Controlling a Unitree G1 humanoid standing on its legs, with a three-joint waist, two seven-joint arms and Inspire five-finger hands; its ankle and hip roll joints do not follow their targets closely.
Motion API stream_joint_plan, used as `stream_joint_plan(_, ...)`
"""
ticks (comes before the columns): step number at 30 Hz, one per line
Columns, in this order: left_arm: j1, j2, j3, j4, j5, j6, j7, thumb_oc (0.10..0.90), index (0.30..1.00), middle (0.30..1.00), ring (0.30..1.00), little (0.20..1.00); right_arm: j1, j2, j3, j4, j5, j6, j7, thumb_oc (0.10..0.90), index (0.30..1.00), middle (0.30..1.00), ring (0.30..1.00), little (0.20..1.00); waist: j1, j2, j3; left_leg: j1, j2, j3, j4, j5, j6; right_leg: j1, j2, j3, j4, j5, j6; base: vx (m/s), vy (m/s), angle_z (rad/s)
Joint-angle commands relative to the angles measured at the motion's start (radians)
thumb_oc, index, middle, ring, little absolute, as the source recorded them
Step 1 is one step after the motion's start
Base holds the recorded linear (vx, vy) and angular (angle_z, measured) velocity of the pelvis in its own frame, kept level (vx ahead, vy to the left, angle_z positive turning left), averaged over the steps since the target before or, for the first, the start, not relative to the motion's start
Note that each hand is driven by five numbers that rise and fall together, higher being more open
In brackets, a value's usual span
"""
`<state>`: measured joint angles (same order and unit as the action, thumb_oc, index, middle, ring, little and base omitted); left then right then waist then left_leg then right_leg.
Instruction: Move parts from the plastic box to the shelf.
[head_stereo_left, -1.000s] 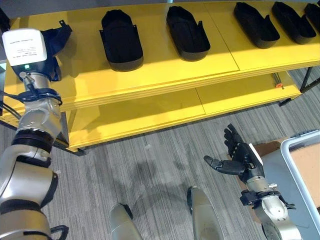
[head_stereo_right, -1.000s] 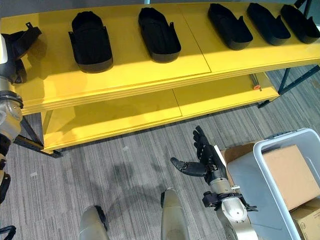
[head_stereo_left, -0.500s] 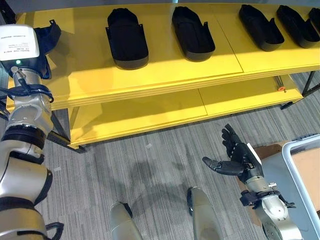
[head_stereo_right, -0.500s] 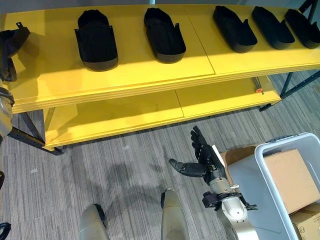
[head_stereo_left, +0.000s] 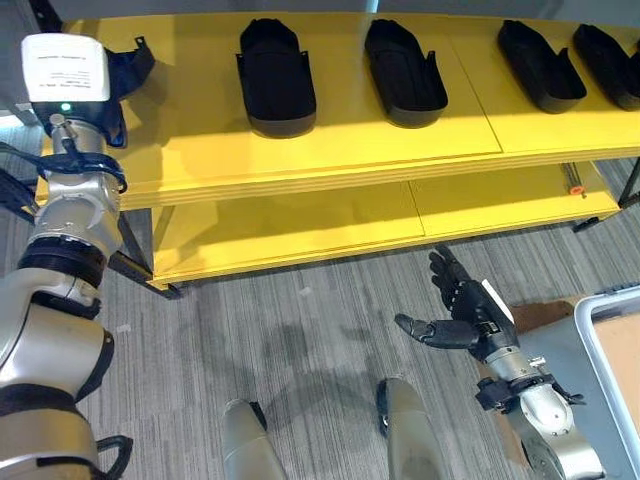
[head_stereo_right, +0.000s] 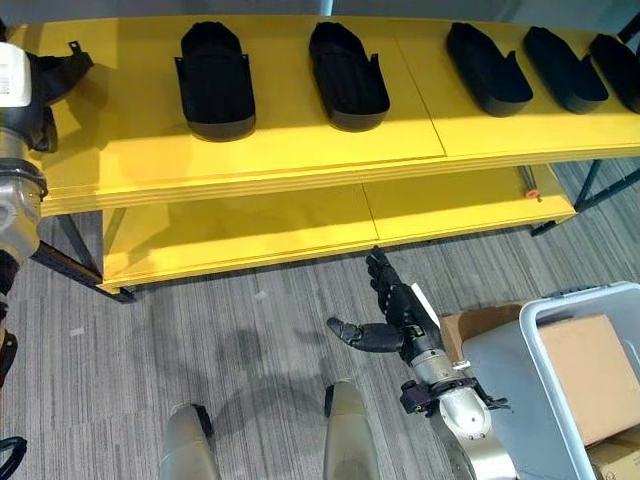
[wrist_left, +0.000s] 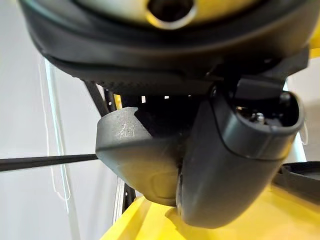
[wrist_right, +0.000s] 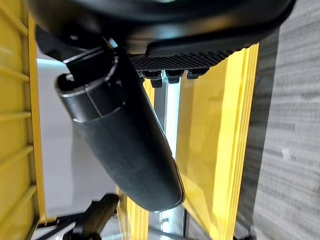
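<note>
**Me:** My right fingers are spread straight, thumb out to the side, and they hold nothing. They hang over the floor in front of the shelf, near the box.

**Partner:** And your left hand?

**Me:** My left hand is up at the left end of the shelf's top board. A dark part sits right there at that end. The wrist view shows my thumb lying close against a dark moulded edge, but I cannot tell whether I have hold of the part or am merely beside it.

**Partner:** Where do the other parts stand?

**Me:** Five more lie in a row along the top board: two toward the middle and three toward the right end. The three toward the right end are close together.

**Partner:** So which step is this?

**Me:** I judge it to be the placing of the left-end part, at or near the letting go. The right side waits for the next fetch.

**Partner:** What does that fetch call for?

**Me:** A turn toward the box, then a reach over its rim. All I can make out inside is two cardboard cartons, and I see no loose part there, so I would look first. The next part should go in a bare stretch of the board, clear of its neighbours.
</note>
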<state>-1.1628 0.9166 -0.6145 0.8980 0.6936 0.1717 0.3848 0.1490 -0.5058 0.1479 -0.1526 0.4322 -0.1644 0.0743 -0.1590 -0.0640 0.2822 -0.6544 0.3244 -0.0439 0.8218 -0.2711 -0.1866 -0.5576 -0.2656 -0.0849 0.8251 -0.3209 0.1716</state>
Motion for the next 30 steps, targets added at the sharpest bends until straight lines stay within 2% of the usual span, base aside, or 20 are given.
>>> stream_joint_plan(1, -0.19, 0.042, -0.03, -0.057, 0.062, 0.028, 0.024, 0.4, 0.3, 0.3, 0.3, 0.3, -0.053, -0.023, -0.059, -0.105, -0.004, -0.074, 0.001, 0.9, 1.0, 1.0, 1.0, 1.0, 0.005, 0.006, -0.061, 0.039, -0.006, -0.034, 0.004, -0.032, 0.072, 0.118, -0.018, 0.004, -0.027, -0.05, -0.043, 0.0, -0.001, 0.19)
stream_joint_plan(4, -0.183, 0.048, -0.01, -0.109, 0.077, 0.036, 0.017, 0.4, 0.3, 0.3, 0.3, 0.3, -0.056, -0.022, -0.058, -0.102, 0.001, -0.064, 0.009, 0.9, 1.0, 1.0, 1.0, 1.0, 0.012, 0.001, -0.066, 0.033, -0.011, -0.043, 0.002, -0.034, 0.074, 0.127, -0.019, -0.007, -0.034, -0.051, -0.044, -0.02, 0.009, 0.15)
stream_joint_plan(5, -0.166, 0.052, 0.006, -0.136, 0.087, 0.037, 0.01, 0.4, 0.3, 0.3, 0.3, 0.3, -0.056, -0.023, -0.061, -0.1, 0.0, -0.057, 0.013, 0.9, 1.0, 1.0, 1.0, 1.0, 0.016, -0.003, -0.064, 0.023, -0.013, -0.045, -0.007, -0.008, 0.081, 0.121, -0.02, -0.014, -0.041, -0.028, -0.05, -0.07, 0.025, 0.13)
stream_joint_plan(9, -0.135, 0.048, 0.034, -0.141, 0.098, 0.039, 0.006, 0.4, 0.3, 0.3, 0.3, 0.3, -0.064, -0.03, -0.064, -0.099, 0.0, -0.054, 0.016, 0.9, 1.0, 1.0, 1.0, 1.0, 0.016, -0.008, -0.064, 0.018, -0.014, -0.047, -0.002, -0.012, 0.082, 0.123, -0.017, -0.011, -0.043, -0.029, -0.052, 0.0, 0.028, 0.08)
stream_joint_plan(10, -0.132, 0.048, 0.035, -0.137, 0.098, 0.039, 0.004, 0.4, 0.3, 0.3, 0.3, 0.3, -0.064, -0.032, -0.063, -0.098, 0.0, -0.053, 0.018, 0.9, 1.0, 1.0, 1.0, 1.0, 0.015, -0.008, -0.069, 0.027, -0.012, -0.048, 0.005, -0.038, 0.077, 0.131, -0.016, -0.006, -0.039, -0.048, -0.046, 0.0, 0.036, 0.02)
stream_joint_plan(11, -0.13, 0.046, 0.038, -0.132, 0.1, 0.039, 0.003, 0.4, 0.3, 0.3, 0.3, 0.3, -0.066, -0.035, -0.064, -0.1, -0.003, -0.054, 0.021, 0.9, 1.0, 1.0, 1.0, 1.0, 0.014, -0.008, -0.065, 0.016, -0.014, -0.046, 0.002, -0.014, 0.083, 0.12, -0.017, -0.008, -0.043, -0.03, -0.052, 0.08, 0.029, 0.0)
stream_joint_plan(12, -0.128, 0.046, 0.039, -0.126, 0.101, 0.039, 0.001, 0.4, 0.3, 0.3, 0.3, 0.3, -0.066, -0.037, -0.064, -0.101, -0.004, -0.053, 0.024, 0.9, 1.0, 1.0, 1.0, 1.0, 0.011, -0.008, -0.069, 0.024, -0.013, -0.047, 0.01, -0.04, 0.077, 0.128, -0.016, -0.001, -0.039, -0.049, -0.046, -0.08, 0.046, -0.02)
stream_joint_plan(13, -0.128, 0.043, 0.038, -0.12, 0.102, 0.04, -0.001, 0.4, 0.3, 0.3, 0.3, 0.3, -0.068, -0.039, -0.064, -0.104, -0.005, -0.052, 0.026, 0.9, 1.0, 1.0, 1.0, 1.0, 0.01, -0.007, -0.066, 0.013, -0.014, -0.043, 0.005, -0.015, 0.083, 0.117, -0.017, -0.004, -0.044, -0.029, -0.053, 0.0, 0.039, -0.03)
stream_joint_plan(14, -0.134, 0.038, 0.027, -0.106, 0.109, 0.038, -0.006, 0.4, 0.3, 0.3, 0.3, 0.3, -0.07, -0.042, -0.063, -0.107, -0.005, -0.053, 0.027, 0.9, 1.0, 1.0, 1.0, 1.0, 0.007, -0.007, -0.067, 0.013, -0.014, -0.041, 0.005, -0.015, 0.083, 0.115, -0.018, 0.0, -0.046, -0.029, -0.053, 0.0, 0.037, -0.02)
stream_joint_plan(15, -0.135, 0.034, 0.023, -0.092, 0.109, 0.038, -0.009, 0.4, 0.3, 0.3, 0.3, 0.3, -0.072, -0.043, -0.06, -0.106, -0.004, -0.052, 0.029, 0.9, 1.0, 1.0, 1.0, 1.0, 0.004, -0.006, -0.072, 0.021, -0.012, -0.042, 0.012, -0.039, 0.077, 0.122, -0.016, 0.006, -0.042, -0.049, -0.047, 0.0, 0.04, -0.04)
stream_joint_plan(16, -0.142, 0.029, 0.012, -0.071, 0.108, 0.036, -0.011, 0.4, 0.3, 0.3, 0.3, 0.3, -0.073, -0.044, -0.06, -0.107, -0.004, -0.053, 0.03, 0.9, 1.0, 1.0, 1.0, 1.0, 0.003, -0.006, -0.068, 0.012, -0.014, -0.037, 0.005, -0.014, 0.083, 0.111, -0.017, 0.004, -0.047, -0.028, -0.053, 0.07, 0.031, -0.05)
stream_joint_plan(18, -0.16, 0.015, -0.011, -0.016, 0.096, 0.03, -0.017, 0.4, 0.3, 0.3, 0.3, 0.3, -0.076, -0.049, -0.058, -0.108, -0.004, -0.054, 0.035, 0.9, 1.0, 1.0, 1.0, 1.0, -0.004, -0.006, -0.072, 0.022, -0.01, -0.035, 0.015, -0.041, 0.077, 0.114, -0.015, 0.016, -0.04, -0.047, -0.046, 0.03, 0.029, -0.06)
stream_joint_plan(24, -0.214, -0.002, -0.082, 0.089, 0.057, 0.006, -0.015, 0.4, 0.3, 0.3, 0.3, 0.3, -0.067, -0.057, -0.051, -0.118, 0.003, -0.07, 0.043, 0.9, 1.0, 1.0, 1.0, 1.0, -0.024, -0.004, -0.08, 0.015, -0.005, -0.026, 0.022, -0.039, 0.079, 0.09, -0.011, 0.029, -0.036, -0.036, -0.041, -0.01, 0.031, -0.06)
stream_joint_plan(30, -0.236, -0.01, -0.103, 0.118, 0.042, -0.002, -0.015, 0.4, 0.3, 0.3, 0.3, 0.3, -0.061, -0.06, -0.054, -0.12, 0.003, -0.075, 0.044, 0.9, 1.0, 1.0, 1.0, 1.0, -0.029, -0.002, -0.084, 0.015, -0.004, -0.021, 0.02, -0.037, 0.079, 0.083, -0.012, 0.035, -0.039, -0.032, -0.039, 0.0, 0.008, -0.02)
